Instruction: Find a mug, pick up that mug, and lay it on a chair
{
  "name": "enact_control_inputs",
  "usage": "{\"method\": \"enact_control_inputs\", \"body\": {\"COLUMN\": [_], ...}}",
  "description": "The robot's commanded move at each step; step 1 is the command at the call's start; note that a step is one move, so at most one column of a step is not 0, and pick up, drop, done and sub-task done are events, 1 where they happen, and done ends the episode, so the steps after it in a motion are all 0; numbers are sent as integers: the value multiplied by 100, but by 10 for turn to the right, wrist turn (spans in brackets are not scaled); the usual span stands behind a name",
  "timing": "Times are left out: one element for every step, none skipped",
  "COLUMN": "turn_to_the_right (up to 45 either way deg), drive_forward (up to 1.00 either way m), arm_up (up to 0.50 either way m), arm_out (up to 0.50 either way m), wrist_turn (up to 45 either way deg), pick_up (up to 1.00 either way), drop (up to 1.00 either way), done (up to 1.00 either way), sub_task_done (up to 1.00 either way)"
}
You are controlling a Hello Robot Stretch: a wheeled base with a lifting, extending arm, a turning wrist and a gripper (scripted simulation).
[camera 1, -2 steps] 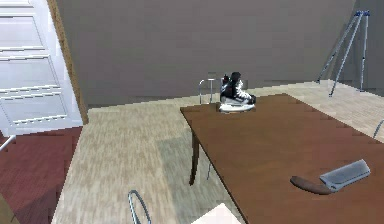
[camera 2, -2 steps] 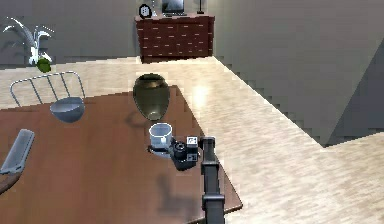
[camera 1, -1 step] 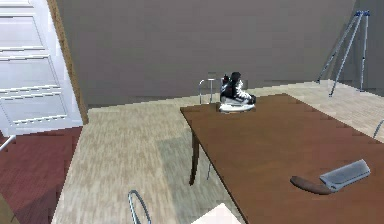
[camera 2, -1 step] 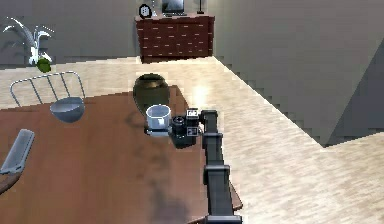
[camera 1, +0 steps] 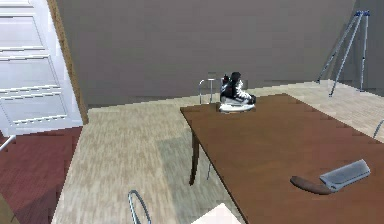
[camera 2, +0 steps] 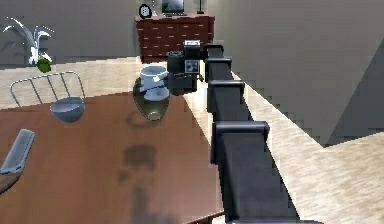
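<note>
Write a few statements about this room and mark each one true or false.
1. An ice skate stands on the brown table. True.
2. The door at the forward view's left is dark brown. False: it is white.
3. A tripod stands by the wall at the forward view's right. True.
4. The dresser in the arm side view is white. False: it is dark reddish-brown.

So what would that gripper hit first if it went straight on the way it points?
Most likely the white mug, right at the gripper's far end; depth is unclear, so I cannot tell whether they touch.
</note>
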Motion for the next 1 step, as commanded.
{"method": "enact_control_inputs", "body": {"turn_to_the_right": [0], "drive_forward": [0], "arm_up": [0], "arm_out": [0], "wrist_turn": [-450], "pick_up": [0], "drop": [0], "done": [0], "sub_task_done": [0]}}
